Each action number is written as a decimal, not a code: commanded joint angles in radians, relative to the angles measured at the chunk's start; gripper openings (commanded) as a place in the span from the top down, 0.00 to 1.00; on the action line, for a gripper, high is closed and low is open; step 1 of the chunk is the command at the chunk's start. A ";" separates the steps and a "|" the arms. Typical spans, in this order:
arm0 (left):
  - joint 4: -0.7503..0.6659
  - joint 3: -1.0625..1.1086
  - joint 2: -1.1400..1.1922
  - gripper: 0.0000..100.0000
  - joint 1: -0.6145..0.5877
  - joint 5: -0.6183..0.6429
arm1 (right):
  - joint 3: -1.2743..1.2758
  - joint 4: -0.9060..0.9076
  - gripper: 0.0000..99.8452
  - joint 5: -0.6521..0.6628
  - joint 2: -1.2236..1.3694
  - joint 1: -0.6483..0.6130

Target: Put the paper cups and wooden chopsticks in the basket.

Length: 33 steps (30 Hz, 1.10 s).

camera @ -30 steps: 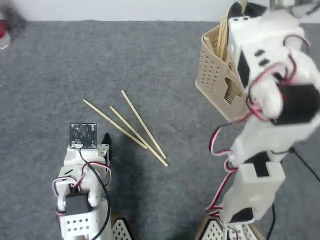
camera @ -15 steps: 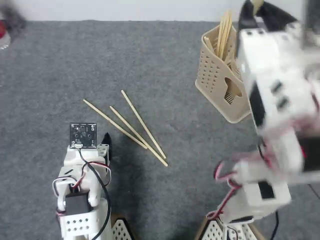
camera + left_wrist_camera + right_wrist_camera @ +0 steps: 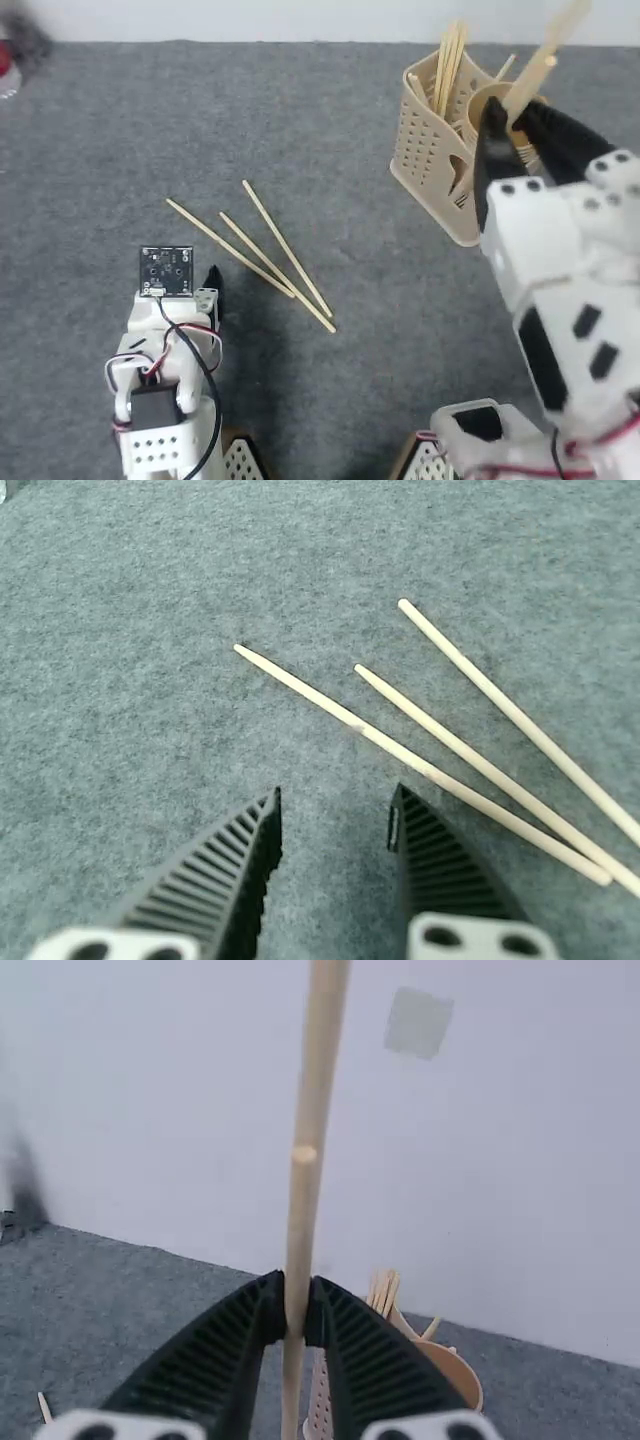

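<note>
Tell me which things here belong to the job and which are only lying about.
Job: basket; paper cup inside it; upright chopsticks in it; three loose chopsticks on the mat; two chopsticks held by the right pincer.
Lying about: blurred red object at the mat's far edge; grey patch on the wall.

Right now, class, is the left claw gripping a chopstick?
No, the left claw is open and empty, with three chopsticks lying flat beyond its tips.
</note>
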 commanded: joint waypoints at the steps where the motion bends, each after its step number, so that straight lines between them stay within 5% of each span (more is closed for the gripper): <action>1: -0.012 -0.010 -0.018 0.83 0.003 0.002 | 0.183 -0.182 0.99 0.017 -0.064 0.002; 10: -0.012 -0.010 -0.018 0.83 0.000 0.002 | 0.792 -0.820 0.99 0.035 -0.125 0.004; 19: -0.017 -0.010 -0.018 0.83 0.006 0.002 | 1.473 -1.666 0.99 0.183 -0.231 0.085; 33: -0.018 -0.010 -0.018 0.83 0.008 0.002 | 1.324 -1.784 0.99 0.176 0.170 0.177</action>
